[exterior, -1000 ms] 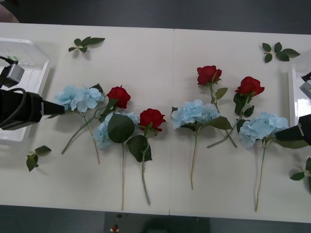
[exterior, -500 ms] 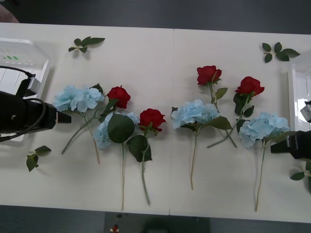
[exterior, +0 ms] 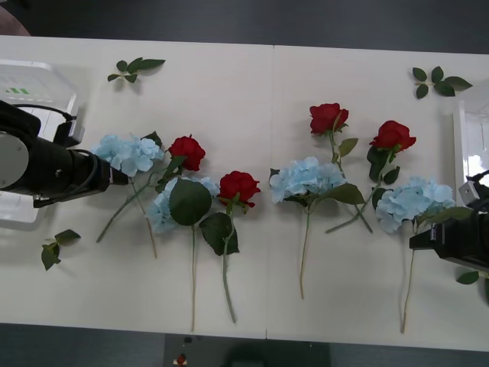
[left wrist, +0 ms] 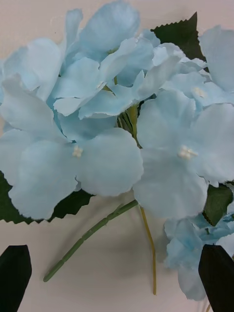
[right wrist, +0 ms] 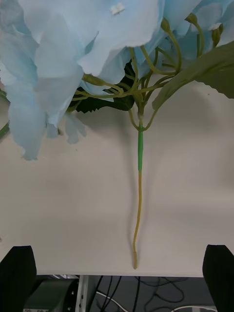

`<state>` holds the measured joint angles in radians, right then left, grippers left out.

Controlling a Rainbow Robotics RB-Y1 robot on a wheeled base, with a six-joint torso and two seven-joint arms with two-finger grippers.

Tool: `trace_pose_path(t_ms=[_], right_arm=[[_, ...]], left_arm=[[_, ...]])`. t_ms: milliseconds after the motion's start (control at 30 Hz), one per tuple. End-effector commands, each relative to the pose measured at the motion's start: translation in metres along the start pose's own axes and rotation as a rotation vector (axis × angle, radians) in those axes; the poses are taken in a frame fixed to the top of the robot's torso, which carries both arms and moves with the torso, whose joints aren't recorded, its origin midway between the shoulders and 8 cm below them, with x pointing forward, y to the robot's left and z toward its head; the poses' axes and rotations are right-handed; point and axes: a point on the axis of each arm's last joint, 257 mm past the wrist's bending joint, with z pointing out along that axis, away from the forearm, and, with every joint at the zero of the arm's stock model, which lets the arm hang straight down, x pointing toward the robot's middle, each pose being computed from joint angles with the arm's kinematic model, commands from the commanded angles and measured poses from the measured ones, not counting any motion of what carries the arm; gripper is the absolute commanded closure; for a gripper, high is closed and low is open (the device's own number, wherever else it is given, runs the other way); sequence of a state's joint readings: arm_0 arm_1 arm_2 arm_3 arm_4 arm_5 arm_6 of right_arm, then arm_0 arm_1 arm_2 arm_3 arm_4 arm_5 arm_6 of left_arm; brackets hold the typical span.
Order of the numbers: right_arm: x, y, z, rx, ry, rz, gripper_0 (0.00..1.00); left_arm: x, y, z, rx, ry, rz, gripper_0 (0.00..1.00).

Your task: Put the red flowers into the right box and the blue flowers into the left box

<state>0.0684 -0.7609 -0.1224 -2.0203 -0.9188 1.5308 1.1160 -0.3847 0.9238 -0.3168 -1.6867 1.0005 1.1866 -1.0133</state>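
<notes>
Several blue flowers lie on the table: one at the far left (exterior: 130,153), one beside it (exterior: 163,205), one in the middle (exterior: 306,177) and one at the right (exterior: 412,200). Red flowers (exterior: 187,151) (exterior: 239,186) (exterior: 328,117) lie among them, with another (exterior: 393,135) farther right. My left gripper (exterior: 121,177) is open at the far-left blue flower (left wrist: 97,146), its black fingers (left wrist: 14,273) either side of the stems. My right gripper (exterior: 414,243) is open over the rightmost blue flower's stem (right wrist: 139,195). The left box (exterior: 42,95) is partly behind my left arm. The right box (exterior: 464,145) sits at the right edge.
Loose green leaf sprigs lie at the back left (exterior: 134,67), the back right (exterior: 439,80), the front left (exterior: 57,246) and the front right (exterior: 470,277). The table's front edge (right wrist: 117,274) runs just past the stem's end.
My left arm has moved right, up to the far-left blue flower. My right arm has moved left and toward the front edge, to the rightmost blue flower's stem.
</notes>
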Motion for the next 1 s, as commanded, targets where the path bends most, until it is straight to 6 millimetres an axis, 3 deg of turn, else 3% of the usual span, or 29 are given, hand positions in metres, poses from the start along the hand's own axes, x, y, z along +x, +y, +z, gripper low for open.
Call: trace_pose_path(t_ms=[33,300,633,833,1000], right_arm=[[-0.001,0.002,0.008,-0.002,-0.001,0.052,0.00],[-0.008,-0.008,0.037,0.045,-0.028,0.013,0.00],[-0.023,-0.016,0.071,0.063,-0.057,-0.084,0.00],[-0.028,-0.017,0.078,0.058,-0.051,-0.086,0.00],[-0.026,-0.014,0.080,0.053,-0.047,-0.095,0.00]], left_arm=[[-0.020,-0.009,0.007,0.015,-0.043,-0.037,0.00],[-0.029,-0.010,0.031,-0.016,-0.041,-0.037,0.00],[-0.045,-0.016,0.045,-0.021,-0.061,-0.070,0.00],[-0.049,-0.019,0.061,-0.038,-0.073,-0.055,0.00],[-0.051,-0.019,0.062,-0.040,-0.083,-0.051,0.00]])
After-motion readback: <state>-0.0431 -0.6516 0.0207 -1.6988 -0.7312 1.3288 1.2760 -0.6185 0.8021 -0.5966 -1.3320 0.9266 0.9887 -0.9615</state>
